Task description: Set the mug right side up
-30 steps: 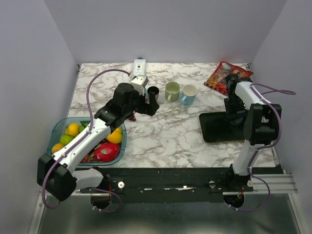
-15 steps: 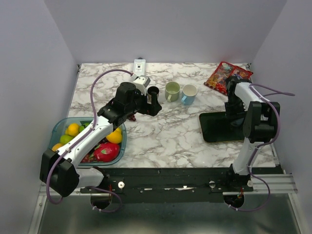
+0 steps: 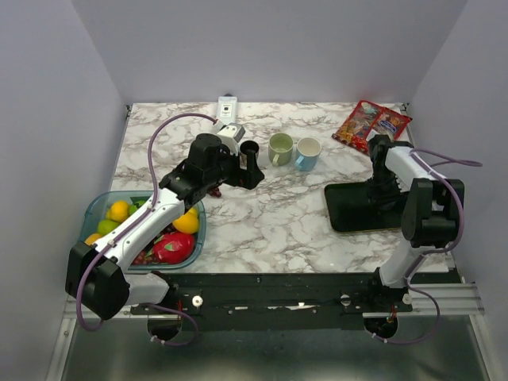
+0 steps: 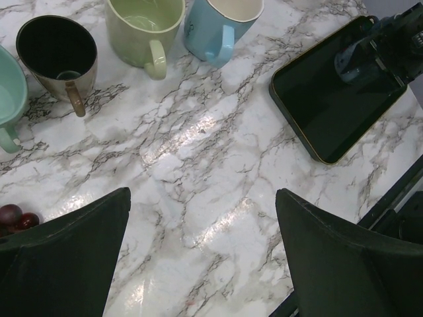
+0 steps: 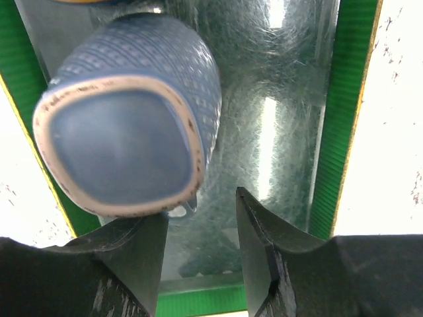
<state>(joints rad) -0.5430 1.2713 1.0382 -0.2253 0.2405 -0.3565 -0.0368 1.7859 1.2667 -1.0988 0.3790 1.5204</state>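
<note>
The mug (image 5: 129, 119) is blue and ribbed. It stands upside down on the black tray (image 5: 277, 132), its flat base facing the right wrist camera. My right gripper (image 5: 201, 210) hangs right above it, jaws partly open, at the mug's lower right side, where a bit of handle (image 5: 188, 206) shows beside the left finger. In the top view the right gripper (image 3: 382, 184) covers the mug on the tray (image 3: 345, 208). My left gripper (image 4: 201, 196) is wide open over bare marble, holding nothing.
A dark mug (image 3: 249, 148), a green mug (image 3: 279, 148) and a light blue mug (image 3: 307, 152) stand upright at the back middle. A fruit basket (image 3: 95, 208) sits front left. A snack bag (image 3: 369, 125) lies back right, with a white device (image 3: 227, 106) at the back edge.
My right gripper has come down and nearer over the tray while its jaws narrowed. The left arm shifted slightly and then held still, jaws wide.
</note>
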